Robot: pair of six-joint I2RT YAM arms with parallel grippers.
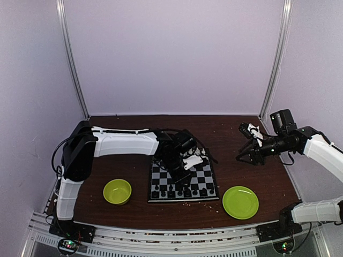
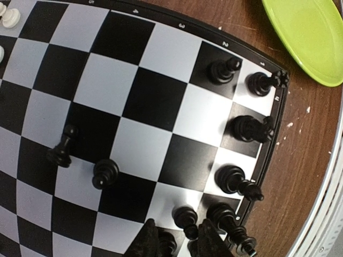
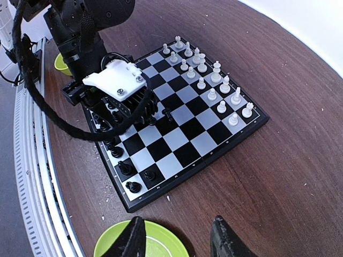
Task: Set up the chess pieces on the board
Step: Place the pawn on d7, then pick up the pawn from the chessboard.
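The dark brown counter point(image 1: 123, 128) carries everything. The left arm point(image 1: 123, 143) stretches from the near left corner across to the middle, while the right arm point(image 1: 321, 150) bends in from the right edge. The board point(image 3: 177, 134) lies flat at the middle of the counter, close to the near edge, partly covered in the top view by the left wrist. A lime-green plate point(image 1: 240, 202) sits just right of the board, toward the near right corner and apart from it. A green bowl point(image 1: 117, 191) stands left of the board, about as close to the near edge.

The left gripper point(image 2: 177, 242) hangs low over the board's near side, its fingers point(image 2: 146, 241) apart and straddling the black back-row figures. One small black figure point(image 2: 167, 245) stands between them with a light gap to one side. The right gripper point(image 3: 177, 238) is raised between the board and the right edge, its fingers point(image 3: 131, 238) spread wide and holding nothing, the plate's rim below them.

The white chess pieces point(image 3: 201, 67) fill two rows on the board's side toward the far edge. The black chess pieces point(image 2: 246, 128) crowd the rows along the near edge. Two black pawns point(image 2: 61, 150) stand further in, side by side on neighbouring squares
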